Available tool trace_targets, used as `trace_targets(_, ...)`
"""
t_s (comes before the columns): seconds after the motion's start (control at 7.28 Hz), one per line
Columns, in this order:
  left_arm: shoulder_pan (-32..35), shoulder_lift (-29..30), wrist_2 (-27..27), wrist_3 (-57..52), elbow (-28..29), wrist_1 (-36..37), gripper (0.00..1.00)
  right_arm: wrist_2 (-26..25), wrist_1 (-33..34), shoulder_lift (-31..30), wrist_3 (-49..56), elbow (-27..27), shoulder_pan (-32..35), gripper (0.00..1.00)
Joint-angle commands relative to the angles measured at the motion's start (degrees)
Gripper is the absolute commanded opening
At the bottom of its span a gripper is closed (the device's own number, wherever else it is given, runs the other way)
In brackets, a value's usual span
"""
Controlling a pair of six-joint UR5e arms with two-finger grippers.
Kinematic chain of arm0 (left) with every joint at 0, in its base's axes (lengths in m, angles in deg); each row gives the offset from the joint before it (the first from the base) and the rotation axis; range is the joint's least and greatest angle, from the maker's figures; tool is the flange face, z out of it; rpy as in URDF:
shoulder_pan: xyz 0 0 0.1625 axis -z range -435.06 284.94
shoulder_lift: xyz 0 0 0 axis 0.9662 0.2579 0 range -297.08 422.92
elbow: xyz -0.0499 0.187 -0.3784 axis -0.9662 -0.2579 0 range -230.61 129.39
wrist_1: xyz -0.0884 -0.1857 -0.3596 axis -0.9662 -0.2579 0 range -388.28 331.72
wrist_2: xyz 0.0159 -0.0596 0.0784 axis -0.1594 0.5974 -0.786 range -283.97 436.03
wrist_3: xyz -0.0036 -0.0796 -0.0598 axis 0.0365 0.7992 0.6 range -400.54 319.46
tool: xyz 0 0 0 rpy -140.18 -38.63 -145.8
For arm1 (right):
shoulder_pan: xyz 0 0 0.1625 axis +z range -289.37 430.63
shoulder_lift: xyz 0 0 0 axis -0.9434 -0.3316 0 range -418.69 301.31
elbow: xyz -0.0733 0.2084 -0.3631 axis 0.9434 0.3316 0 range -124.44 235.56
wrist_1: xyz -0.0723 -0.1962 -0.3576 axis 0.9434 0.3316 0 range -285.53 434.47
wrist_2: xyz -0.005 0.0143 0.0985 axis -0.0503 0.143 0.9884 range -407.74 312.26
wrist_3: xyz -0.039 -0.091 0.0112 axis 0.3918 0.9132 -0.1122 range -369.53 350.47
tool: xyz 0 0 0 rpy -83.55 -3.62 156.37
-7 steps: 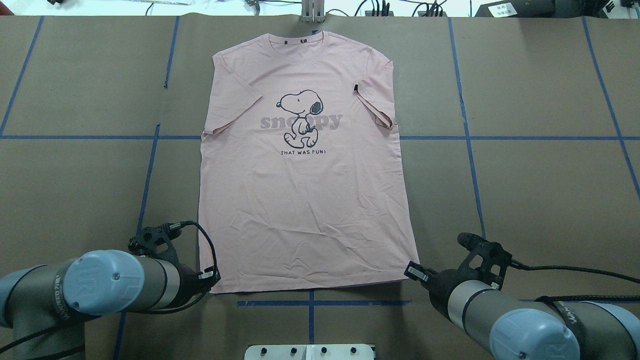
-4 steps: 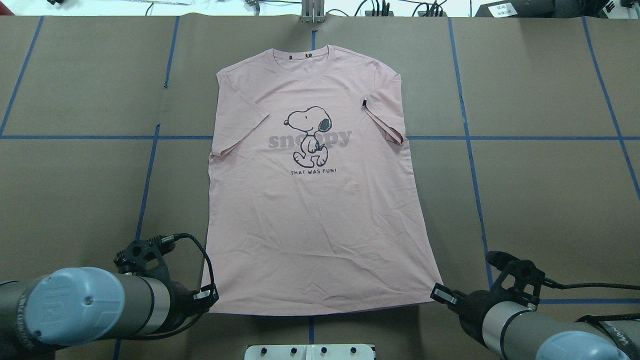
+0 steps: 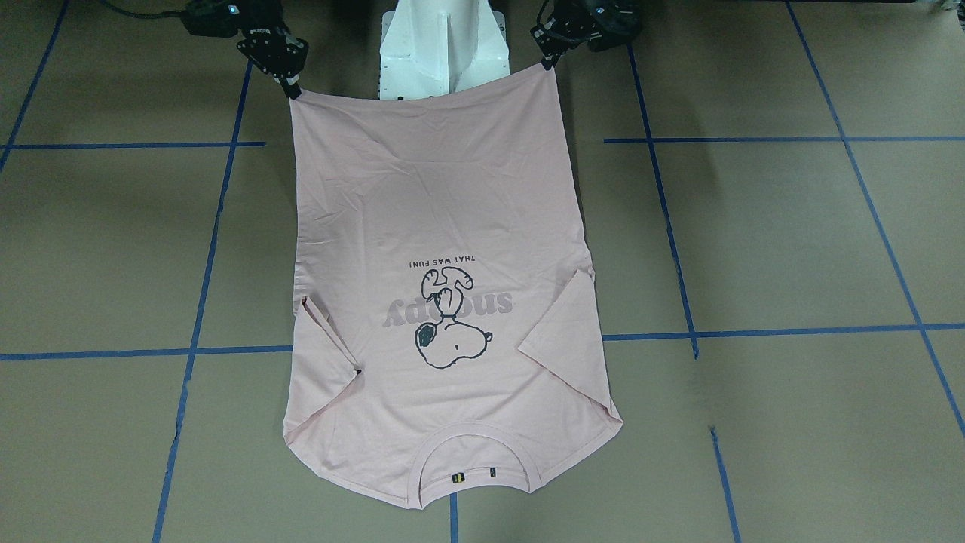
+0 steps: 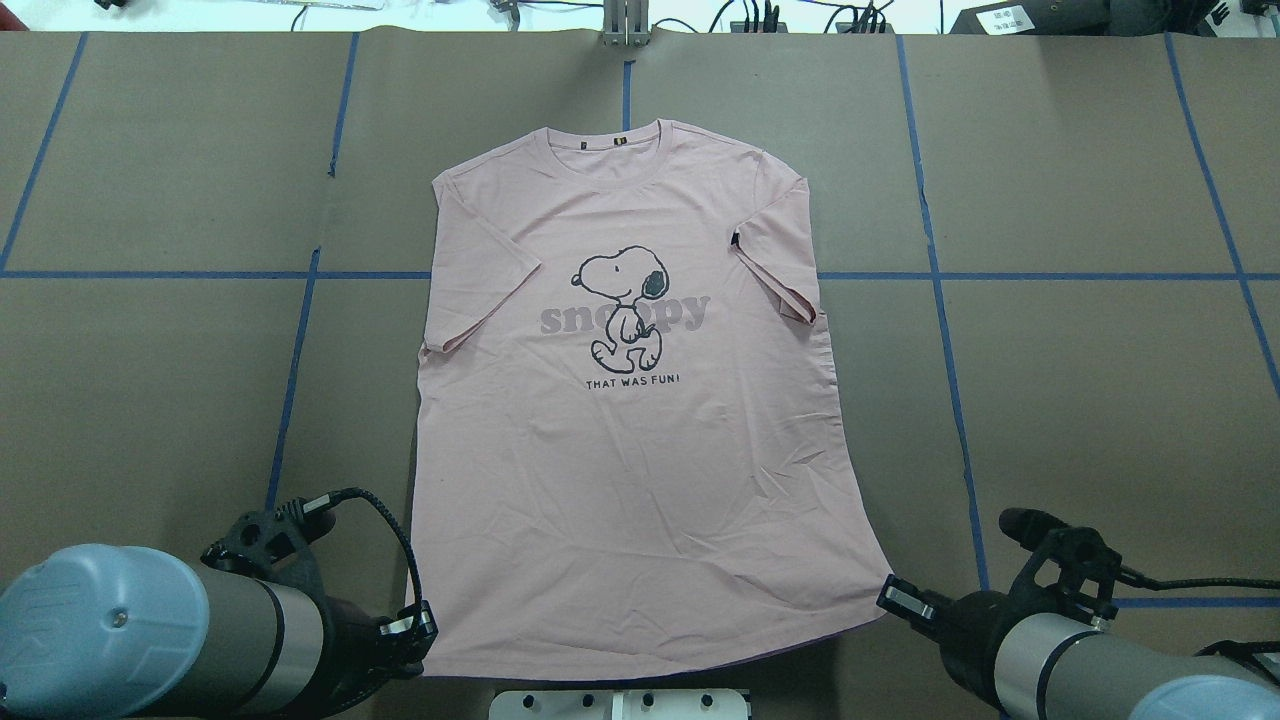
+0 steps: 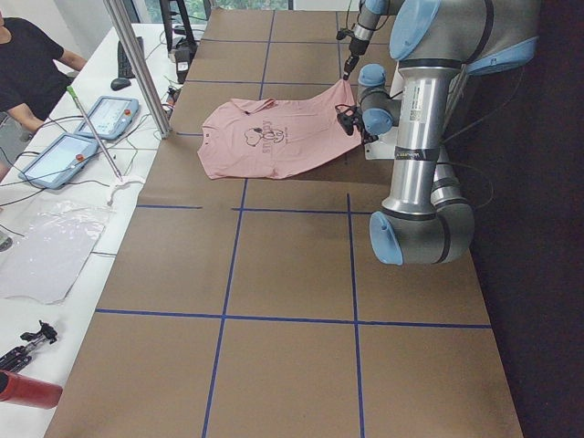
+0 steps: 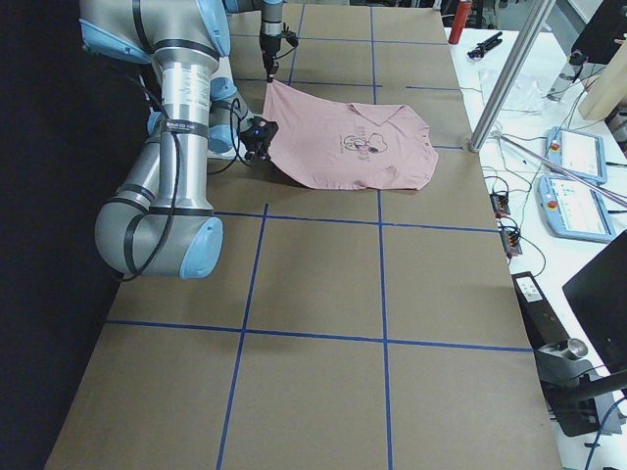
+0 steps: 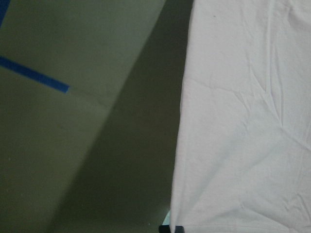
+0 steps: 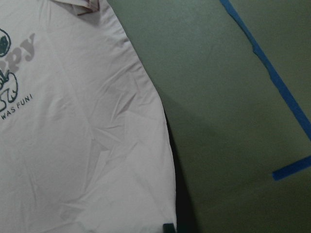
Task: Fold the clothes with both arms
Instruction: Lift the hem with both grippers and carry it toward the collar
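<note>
The pale pink T-shirt (image 4: 630, 430) lies print up, its ribbed collar (image 4: 610, 140) at the far side and both sleeves folded in. It also shows in the front-facing view (image 3: 437, 249). My left gripper (image 4: 415, 628) is shut on the hem's left corner. My right gripper (image 4: 898, 598) is shut on the hem's right corner. In the front-facing view the left gripper (image 3: 549, 62) and the right gripper (image 3: 292, 89) hold the hem raised near the base. Both wrist views show the shirt's side edges (image 7: 243, 145) (image 8: 87, 145) above the table.
The brown table (image 4: 1100, 400) carries a grid of blue tape lines. The white pedestal base (image 3: 441, 45) stands just behind the hem. Pendants and cables lie on the far bench (image 5: 91, 119), with an operator beside it.
Both grippers have pulled back toward the robot's base with the hem corners, dragging the whole shirt nearer across the table. The right corner has also moved outward.
</note>
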Motion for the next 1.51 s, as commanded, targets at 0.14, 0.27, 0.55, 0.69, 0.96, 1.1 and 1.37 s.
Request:
trace_targets(0.14,3.8,3.8,-6.3,-3.6,3.8,0.1,0.0,6.8,0.2,11.0,10.4,8.6,13.8,0.0)
trace_targets(0.27,9.2,6.1,-5.6,-10.2,5.3,0.3,0.0,11.9,0.2,16.3,14.2,14.4,20.6,0.0)
trace_targets(0.55,17.1,8.3,-5.7,-23.0,12.2,-0.1,0.0,16.8,0.1,24.0,24.5,25.8,31.8,0.0)
trace_targets(0.69,22.2,12.0,-5.8,-28.1,18.5,-0.2,0.0,19.4,0.0,28.4,26.8,31.2,36.2,0.0)
trace_targets(0.96,28.3,14.5,-6.1,-31.8,23.3,-1.7,0.0,24.4,0.1,31.6,32.6,35.6,43.1,0.0)
trace_targets(1.1,28.6,14.8,-6.1,-31.8,23.8,-1.8,0.0,26.7,0.3,31.9,32.8,35.7,44.2,0.0)
trace_targets(1.37,30.7,16.3,-6.4,-31.8,24.4,-1.6,0.0,26.7,0.2,38.7,32.8,43.5,45.0,0.0)
